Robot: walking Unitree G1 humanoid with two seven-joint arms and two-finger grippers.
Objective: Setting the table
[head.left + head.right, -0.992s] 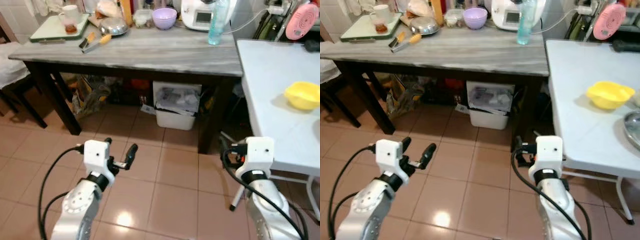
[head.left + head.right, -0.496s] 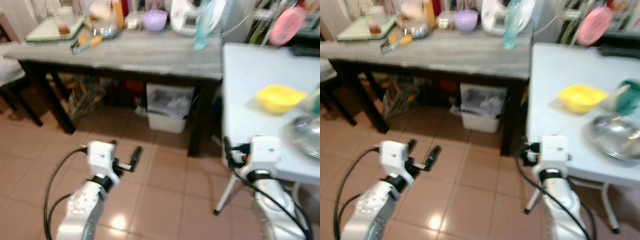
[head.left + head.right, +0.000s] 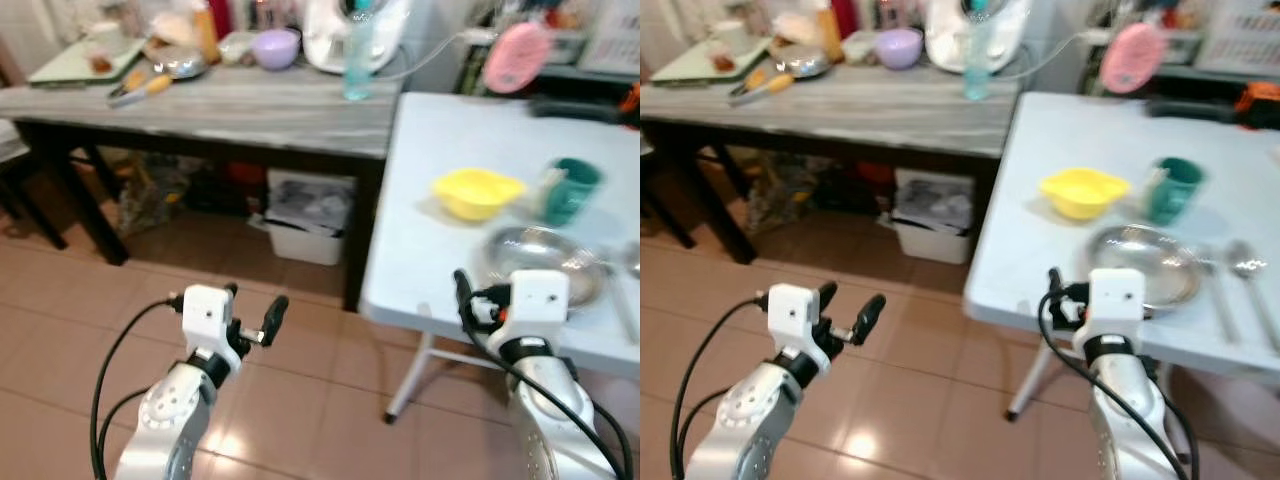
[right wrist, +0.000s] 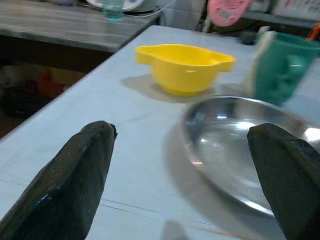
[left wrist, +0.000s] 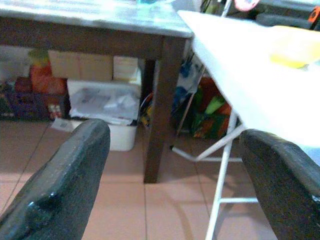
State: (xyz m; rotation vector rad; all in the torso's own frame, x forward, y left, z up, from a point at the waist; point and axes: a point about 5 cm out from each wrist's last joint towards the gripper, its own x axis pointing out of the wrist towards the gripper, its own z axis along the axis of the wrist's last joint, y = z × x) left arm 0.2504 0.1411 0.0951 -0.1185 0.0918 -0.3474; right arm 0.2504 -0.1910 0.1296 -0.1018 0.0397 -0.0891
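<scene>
Both jaws open, empty | steel plate (image 4: 240, 150) just ahead of right gripper (image 4: 185, 190) | left gripper (image 3: 255, 315) over floor

No legible text — no labels, brands, numbers or signs.

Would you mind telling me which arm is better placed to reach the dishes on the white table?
Right. The right gripper is open at the white table's edge, facing the round steel plate and yellow plastic bowl. The left gripper hangs over floor tiles.
</scene>
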